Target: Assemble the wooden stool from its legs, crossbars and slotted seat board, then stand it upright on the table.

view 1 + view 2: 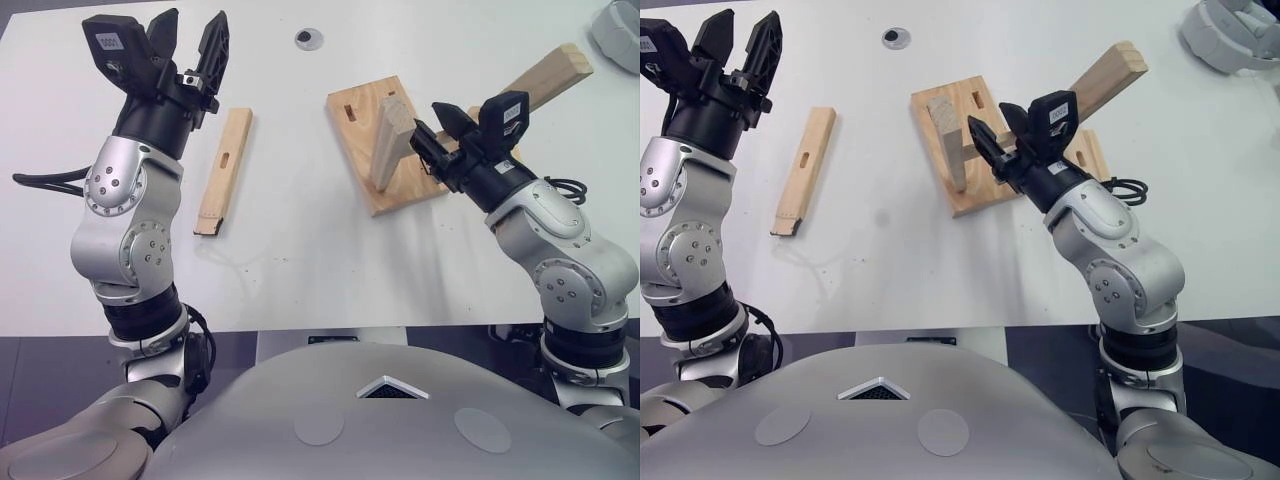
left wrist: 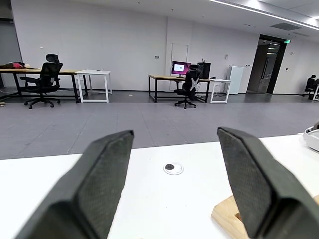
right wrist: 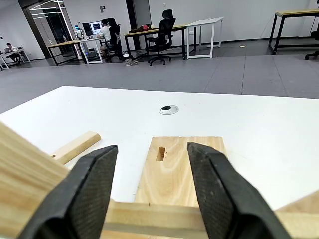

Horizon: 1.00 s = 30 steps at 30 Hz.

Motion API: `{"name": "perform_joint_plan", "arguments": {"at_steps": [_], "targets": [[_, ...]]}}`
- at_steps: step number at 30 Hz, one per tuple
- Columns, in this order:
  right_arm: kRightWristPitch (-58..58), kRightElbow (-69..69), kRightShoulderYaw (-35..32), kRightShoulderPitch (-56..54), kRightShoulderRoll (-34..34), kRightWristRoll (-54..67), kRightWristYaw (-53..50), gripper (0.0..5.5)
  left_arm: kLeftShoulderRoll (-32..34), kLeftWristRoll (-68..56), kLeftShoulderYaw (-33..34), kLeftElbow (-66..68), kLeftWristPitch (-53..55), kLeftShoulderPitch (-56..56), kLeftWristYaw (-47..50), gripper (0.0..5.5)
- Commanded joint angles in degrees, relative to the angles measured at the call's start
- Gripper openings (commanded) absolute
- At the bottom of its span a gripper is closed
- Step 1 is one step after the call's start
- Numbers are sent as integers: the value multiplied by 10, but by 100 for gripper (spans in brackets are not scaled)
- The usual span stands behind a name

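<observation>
Right tool [image 1: 428,125] gapes open just beside the standing leg [image 1: 390,140] on the seat board [image 1: 360,150]; left tool [image 1: 195,25], also open, hangs near a loose leg [image 1: 225,170]. Light, stiff wood, I judge: grip mid-length.

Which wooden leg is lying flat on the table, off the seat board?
The slotted leg near the left gripper. The upright leg stands on the seat board; the slanted leg rises past its far right edge.
</observation>
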Motion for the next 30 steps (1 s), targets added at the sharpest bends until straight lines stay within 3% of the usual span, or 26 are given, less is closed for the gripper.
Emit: {"name": "perform_joint_plan", "arguments": {"at_steps": [1, 9, 18, 23, 30], "targets": [[100, 56, -40, 43, 50, 75, -44, 261, -3, -1, 1, 0, 6, -5, 7, 312], [-33, -13, -4, -92, -12, -32, 79, 261, -11, 14, -18, -7, 6, -4, 20, 312], [-73, 80, -147, -332, -52, -40, 97, 261, -42, 112, -110, -38, 34, -54, 107, 312], [-78, 199, -225, -304, -87, -82, 87, 261, -48, 126, -116, -70, 55, -60, 115, 312], [-29, 230, -136, -185, -106, -157, 131, 261, -67, 128, -139, -91, 87, -86, 113, 312]]}}
